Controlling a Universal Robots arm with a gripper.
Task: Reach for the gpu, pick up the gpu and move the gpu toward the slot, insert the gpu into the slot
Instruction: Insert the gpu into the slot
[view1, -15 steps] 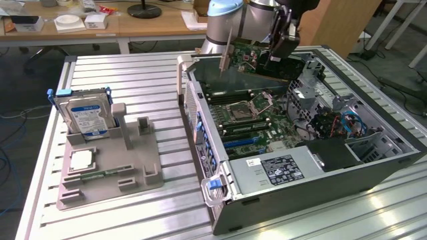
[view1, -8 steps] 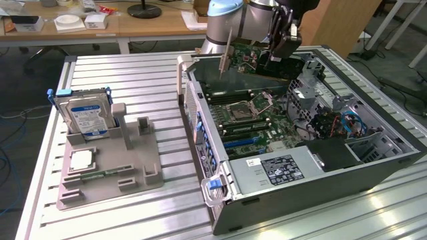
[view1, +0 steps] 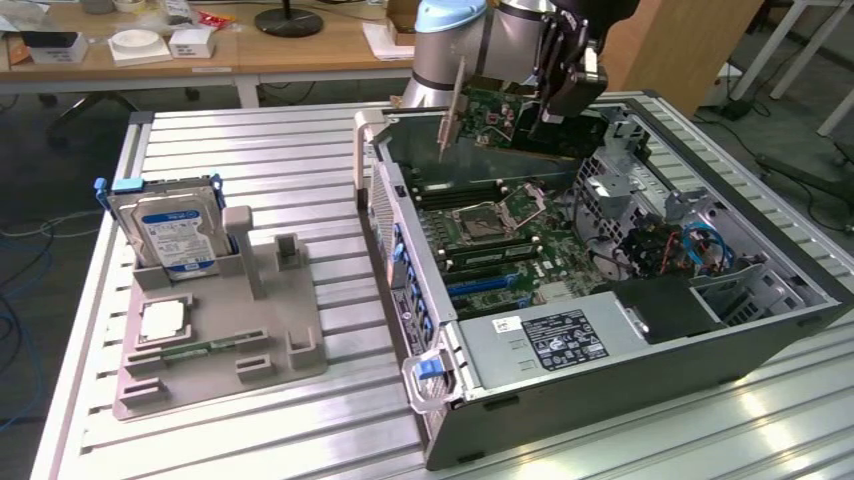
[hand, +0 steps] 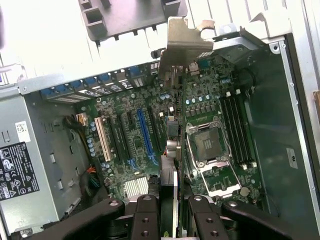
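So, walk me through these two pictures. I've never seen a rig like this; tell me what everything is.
The machine is a robot arm; at its end is a pincer for grasping. One picture comes from a camera off the arm, the other from a camera on the arm's wrist. On the slatted metal table lies an open computer case, its motherboard exposed. At the exterior view's left, a grey holder carries an upright hard drive. The pincer grips the gpu, a flat card with a silver bracket, above the motherboard, not yet in a slot.
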